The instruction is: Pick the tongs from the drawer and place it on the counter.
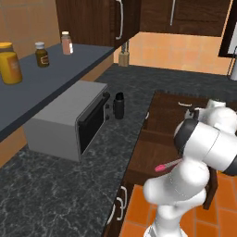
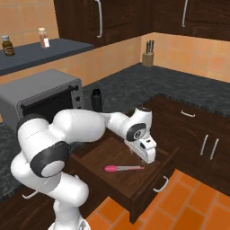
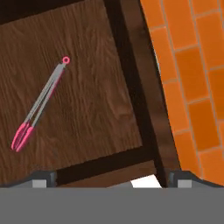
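Jaws spread wide and empty: the gripper point(image 3: 111, 178) hangs over the pulled-out drawer point(image 2: 134, 186), its two small dark tips standing well apart at the near edge of the hand view, nothing between them. In the right base view the hand point(image 2: 144, 147) sits above the drawer's far half, pointing down.

Slim tongs point(image 2: 123, 168) lie flat on the drawer's bottom, apart from the gripper. From the hand view the tongs point(image 3: 40, 105) show two thin silvery arms joined at a small pink ring at one end and tipped with pink at the other, laid slantwise across the grain. In the left base view a short pink and silver stretch of the tongs point(image 1: 167, 165) shows beside the arm.

Dark brown wood forms the drawer's walls, with a lighter flat bottom of streaked grain and a curved silver handle point(image 2: 161, 184) on its front. Below it lies an orange tiled floor point(image 3: 192, 87).

Speckled dark stone makes up the surface point(image 1: 55, 185), which runs left and far around the corner. On it stand a boxy grey toaster oven point(image 1: 69, 120) with a dark glass door and a small black bottle point(image 1: 119, 105) just beside it
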